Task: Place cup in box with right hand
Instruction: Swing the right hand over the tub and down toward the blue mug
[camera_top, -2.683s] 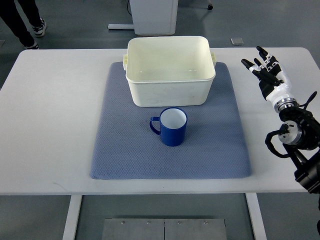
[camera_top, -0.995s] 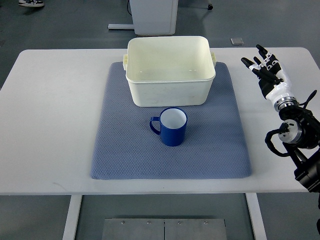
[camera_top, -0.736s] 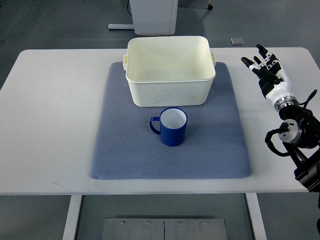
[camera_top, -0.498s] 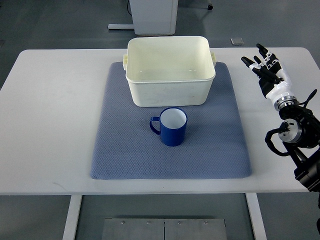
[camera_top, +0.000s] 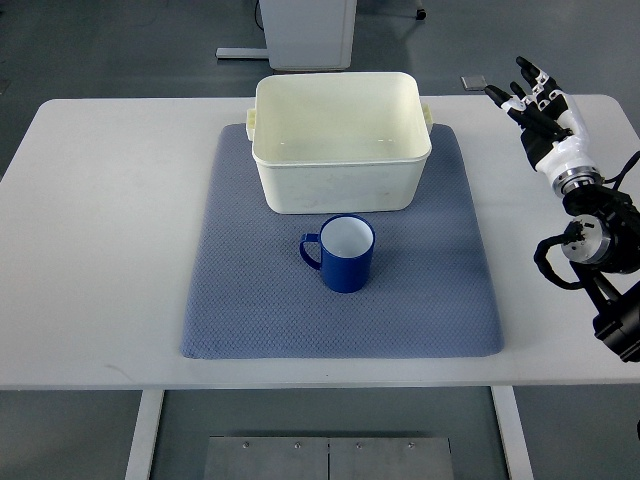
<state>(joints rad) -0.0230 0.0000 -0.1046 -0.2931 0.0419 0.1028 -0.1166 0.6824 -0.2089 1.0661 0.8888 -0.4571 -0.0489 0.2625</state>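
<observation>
The blue enamel cup (camera_top: 340, 254) stands upright on the blue mat (camera_top: 430, 290) at frame centre, just below the cream box (camera_top: 340, 180), while the right hand (camera_top: 545, 115), fingers spread and empty, hovers at upper right, well apart

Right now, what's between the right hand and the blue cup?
In the top view, only bare white table and blue mat lie between the right hand and blue cup.
</observation>
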